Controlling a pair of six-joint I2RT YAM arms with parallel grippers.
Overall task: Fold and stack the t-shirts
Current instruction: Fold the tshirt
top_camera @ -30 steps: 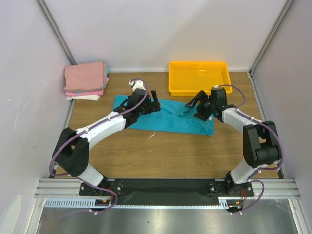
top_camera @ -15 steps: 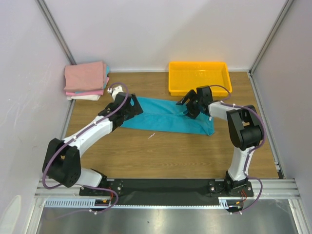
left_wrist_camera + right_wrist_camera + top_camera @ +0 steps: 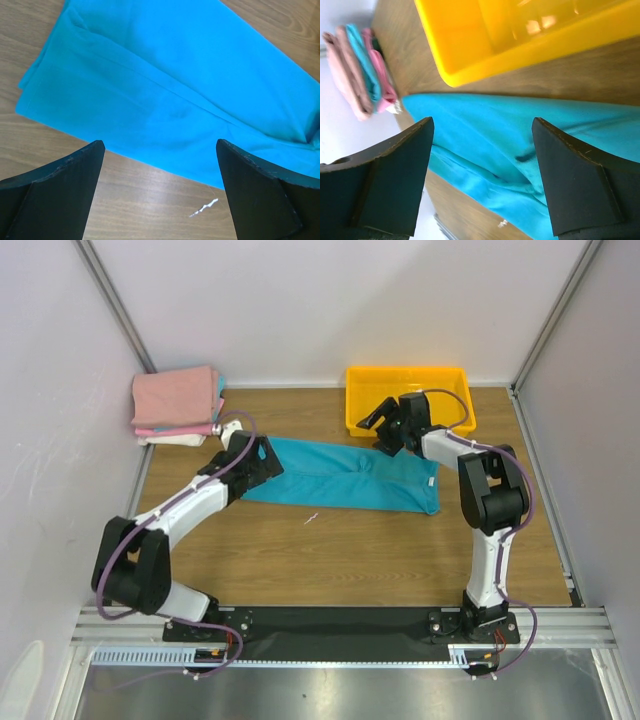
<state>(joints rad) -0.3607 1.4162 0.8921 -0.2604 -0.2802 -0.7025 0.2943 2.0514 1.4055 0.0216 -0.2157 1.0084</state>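
Top external view only: whole teal-blue cloth t-shirt, long axis left-right across wooden table; left wrist view, one end. Left jaws, right jaws spread, empty.

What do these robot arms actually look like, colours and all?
The left arm and right arm are slim white tubes joined by chunky black joints, with a thin purple cable looping along each. The left gripper and right gripper are matt black, each with two flat, wedge-shaped fingers.
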